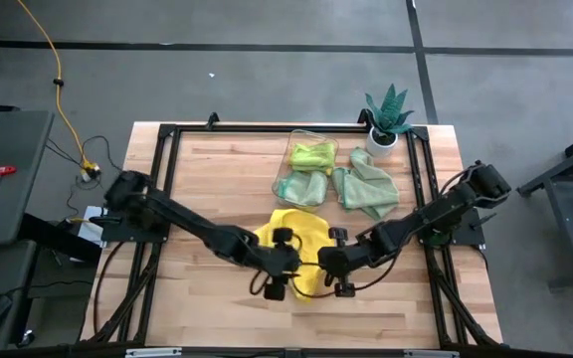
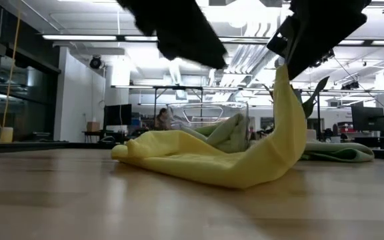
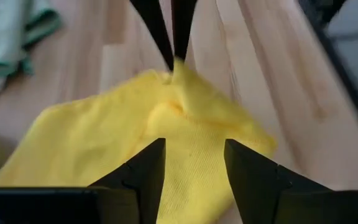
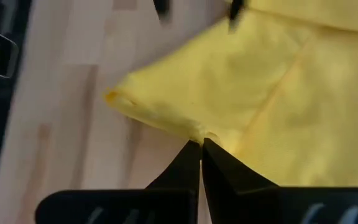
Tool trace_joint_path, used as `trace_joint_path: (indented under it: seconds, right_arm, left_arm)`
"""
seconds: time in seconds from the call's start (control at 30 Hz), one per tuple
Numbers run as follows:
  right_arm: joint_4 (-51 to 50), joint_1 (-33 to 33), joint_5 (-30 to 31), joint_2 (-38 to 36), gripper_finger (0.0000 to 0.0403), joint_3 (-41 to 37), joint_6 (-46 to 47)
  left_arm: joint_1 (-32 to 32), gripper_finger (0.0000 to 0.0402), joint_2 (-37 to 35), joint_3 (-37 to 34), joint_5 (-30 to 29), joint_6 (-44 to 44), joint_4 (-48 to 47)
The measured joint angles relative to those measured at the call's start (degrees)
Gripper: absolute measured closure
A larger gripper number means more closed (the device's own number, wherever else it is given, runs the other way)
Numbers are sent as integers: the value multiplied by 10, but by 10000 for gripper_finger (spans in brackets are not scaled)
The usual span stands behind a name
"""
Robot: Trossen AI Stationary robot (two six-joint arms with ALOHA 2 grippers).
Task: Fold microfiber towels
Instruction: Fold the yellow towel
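Pinching the yellow towel (image 4: 278, 81) edge upward, right claw (image 4: 201, 144); left claw (image 3: 194, 165) hovers parted; its length seemingly crosses the table.

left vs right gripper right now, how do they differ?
The right gripper is shut on an edge of the yellow towel and lifts that part off the table; the left gripper is open, holding nothing. The right gripper's fingers meet tip to tip, while the left gripper's fingers stand apart above the cloth. Both are dark, two-fingered and over the same towel at the table's front middle.
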Motion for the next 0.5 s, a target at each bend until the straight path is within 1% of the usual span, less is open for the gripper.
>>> trace_joint_path:
  seconds: [0.1,0.23,0.3,0.37,0.5]
  right_arm:
    - [7,3,-4,2,402,0,-1]
    - [5,11,-5,1,403,0,-1]
    - [-6,22,-4,0,403,0,0]
    - [-43,34,-3,0,403,0,6]
    - [-101,57,-3,0,403,-2,63]
  left_arm:
    - [2,231,48,5,-3,37,38]
    - [16,213,96,17,-3,41,29]
    - [25,207,108,20,5,39,30]
    - [34,205,114,23,9,37,46]
    - [50,204,114,23,9,42,76]
